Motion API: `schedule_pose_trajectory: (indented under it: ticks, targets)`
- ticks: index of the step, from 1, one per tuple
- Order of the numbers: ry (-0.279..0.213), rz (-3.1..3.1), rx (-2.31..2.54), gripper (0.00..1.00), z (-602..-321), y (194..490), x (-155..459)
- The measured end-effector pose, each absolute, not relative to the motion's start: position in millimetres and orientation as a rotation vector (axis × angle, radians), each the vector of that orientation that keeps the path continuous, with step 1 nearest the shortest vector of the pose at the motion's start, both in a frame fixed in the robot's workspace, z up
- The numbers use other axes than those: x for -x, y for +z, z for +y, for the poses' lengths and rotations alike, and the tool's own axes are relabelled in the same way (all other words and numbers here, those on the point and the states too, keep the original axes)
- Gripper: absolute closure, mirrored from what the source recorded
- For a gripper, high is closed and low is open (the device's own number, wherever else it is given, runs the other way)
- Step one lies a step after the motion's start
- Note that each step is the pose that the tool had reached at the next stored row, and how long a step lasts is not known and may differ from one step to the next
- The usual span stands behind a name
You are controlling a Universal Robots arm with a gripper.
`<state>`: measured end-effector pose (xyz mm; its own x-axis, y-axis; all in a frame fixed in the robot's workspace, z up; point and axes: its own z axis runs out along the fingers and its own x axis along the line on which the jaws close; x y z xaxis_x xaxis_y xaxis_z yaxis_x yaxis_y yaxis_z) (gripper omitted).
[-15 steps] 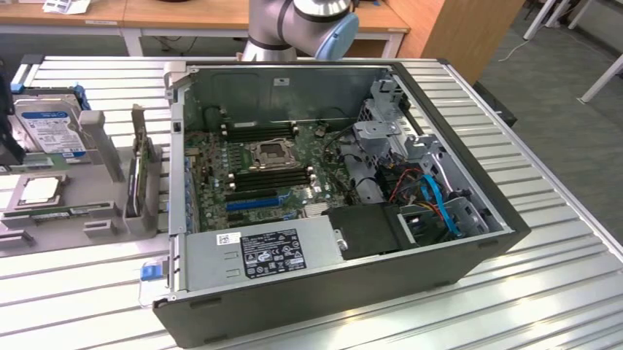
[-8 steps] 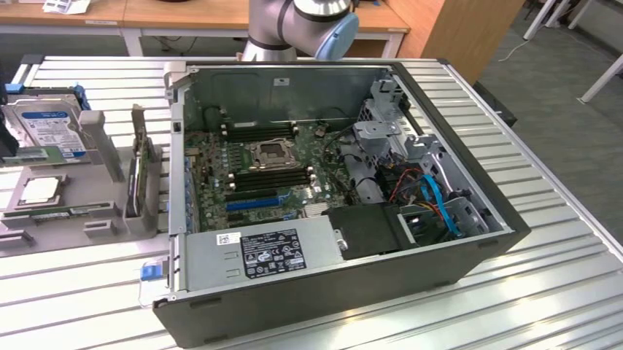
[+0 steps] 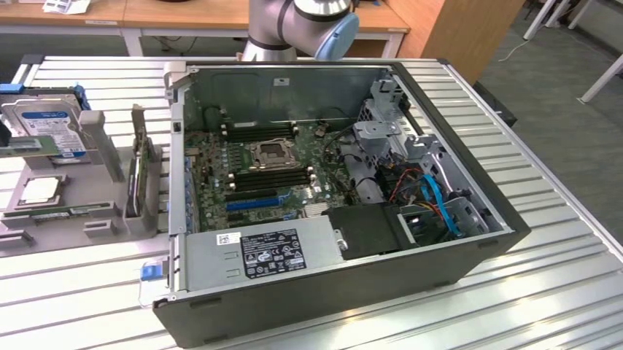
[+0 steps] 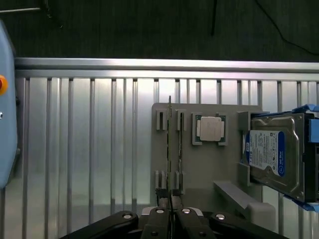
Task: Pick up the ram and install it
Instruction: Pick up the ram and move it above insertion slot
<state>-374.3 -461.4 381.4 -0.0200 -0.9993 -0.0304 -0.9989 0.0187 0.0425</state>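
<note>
Jaws (wrist view): clenched, the dark fingers pressed together with the ram held between them. They hang above the grey fixture (image 4: 199,164) and clear of it.
Ram (wrist view): the ram (image 4: 169,144) is held in the jaws, raised above the fixture. It is seen edge-on as a thin dark line, in line with the seam of the jaws.
Ram axis (wrist view): the long axis is level and parallel to the slats of the surface (image 4: 99,149). 1 end points toward the jaws, the other toward the fixture's far edge.
Neighbours (wrist view): a 2nd thin strip (image 4: 178,144) sits just beside the ram, then a processor chip (image 4: 209,129), with the hard drive (image 4: 274,154) beyond.
Computer case (exterior view): the computer case (image 3: 341,292) lies open on its side on the slatted surface.
Memory slots (exterior view): the black memory slots (image 3: 273,177) on the motherboard show no green stick, as far as I can tell.
Ram (exterior view): a green strip held above the fixture, at the exterior view's left and well apart from the case. Its length runs roughly from the exterior view's left to its right, along the slats.
Arm (exterior view): the arm (image 3: 311,22) rises out of the picture behind the case.
Progress: by my judgement the pick is made and the ram is held. The whole install is left.
</note>
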Motion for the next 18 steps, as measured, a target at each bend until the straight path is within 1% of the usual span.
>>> schedule_pose_trajectory:
  ticks: [18]
  targets:
    - [-0.081,-2.236,-2.193,0.88,-461,410,374]
